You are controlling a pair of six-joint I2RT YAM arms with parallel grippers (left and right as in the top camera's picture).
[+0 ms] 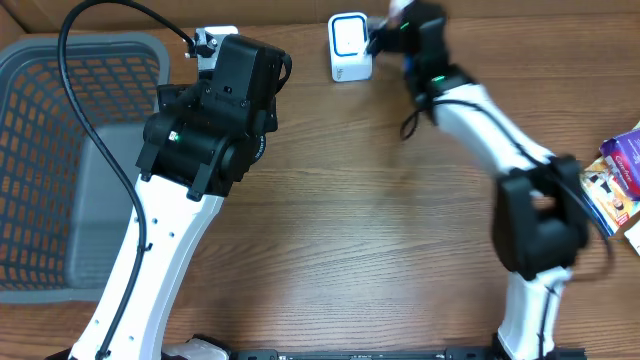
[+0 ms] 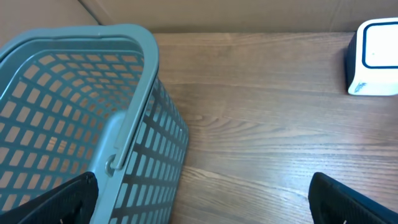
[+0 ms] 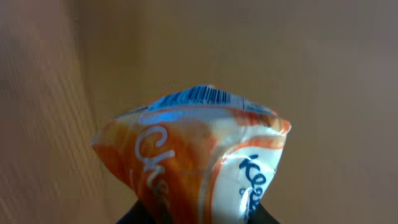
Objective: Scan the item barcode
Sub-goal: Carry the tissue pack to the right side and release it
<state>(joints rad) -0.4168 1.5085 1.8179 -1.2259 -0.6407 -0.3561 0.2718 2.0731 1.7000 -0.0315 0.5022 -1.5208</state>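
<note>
Orange-and-white packet clamped in right gripper, scanner just beside it; left gripper held wide apart. Barcode (creased, above fingers) could be missed if angled away.

surface: wooden table | left: grey basket | rear: white scanner | right edge: packets

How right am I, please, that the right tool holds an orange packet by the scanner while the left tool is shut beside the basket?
Only the left tool is wrong: the left wrist view shows it open beside the basket, not shut.
</note>
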